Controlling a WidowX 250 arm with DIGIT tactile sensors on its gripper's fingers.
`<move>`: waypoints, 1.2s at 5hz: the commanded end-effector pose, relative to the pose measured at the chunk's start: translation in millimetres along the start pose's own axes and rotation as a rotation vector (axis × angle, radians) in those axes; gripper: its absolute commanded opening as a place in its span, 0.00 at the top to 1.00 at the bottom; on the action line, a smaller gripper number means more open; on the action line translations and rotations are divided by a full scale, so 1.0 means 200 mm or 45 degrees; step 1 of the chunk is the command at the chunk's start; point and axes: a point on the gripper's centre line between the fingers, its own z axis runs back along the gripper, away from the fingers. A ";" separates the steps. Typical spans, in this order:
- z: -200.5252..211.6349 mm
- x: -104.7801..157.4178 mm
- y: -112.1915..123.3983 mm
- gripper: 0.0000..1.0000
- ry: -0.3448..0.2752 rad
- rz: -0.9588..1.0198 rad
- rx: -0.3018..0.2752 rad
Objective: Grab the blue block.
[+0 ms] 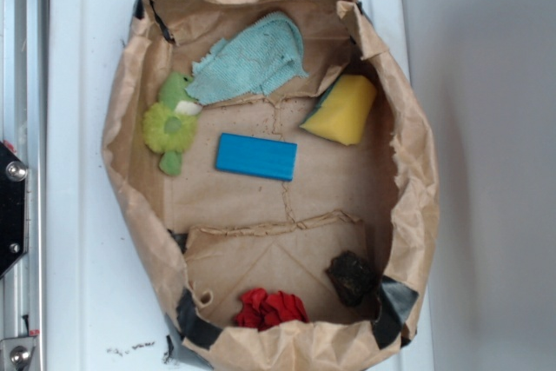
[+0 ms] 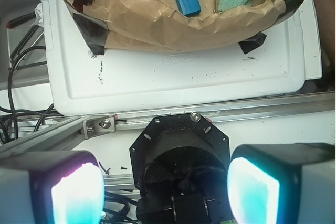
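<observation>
Claw (image 2: 165, 190): seen only in the wrist view; two pale pads (image 2: 77, 195) spread wide apart at 7 and 5 o'clock of the frame. Nothing is held between them and nothing is touched. It hangs outside the bag, over the black mount (image 2: 181, 153) and the metal rail (image 2: 63, 132).

Blue block (image 1: 256, 156): lying flat on the bag floor near centre, long side running roughly 9 to 3 o'clock, slightly tilted. No neighbour is touched. In the wrist view it is seen at 12 o'clock, beyond the crumpled near wall.

Edges: the brown paper bag (image 1: 417, 171) is rolled down into a crumpled rim all round, patched with black tape (image 1: 395, 297) at the corners.

Open room: bare paper is seen on every side of the block, widest toward 6 o'clock.

Neighbours: green plush toy (image 1: 169, 123) at 9 o'clock of the block, near; teal cloth (image 1: 252, 62) at 12 o'clock; yellow sponge (image 1: 341, 110) at 2 o'clock, propped against the wall; red cloth (image 1: 271, 308) and a dark lump (image 1: 352, 277) at 6 and 5 o'clock, well apart.

Surface: the bag is set on a white plastic lid (image 1: 82, 241), speckled with dark crumbs.

Room: a grey floor at 3 o'clock; cables (image 2: 21, 77) noted at 9 o'clock in the wrist view.
</observation>
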 end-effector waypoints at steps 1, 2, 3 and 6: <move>0.00 0.00 0.00 0.00 0.000 0.000 0.000; -0.03 0.22 -0.01 0.00 -0.048 -0.117 0.101; -0.05 0.44 -0.03 0.00 -0.047 -0.183 0.128; -0.16 0.74 0.25 0.00 -0.090 -0.264 0.161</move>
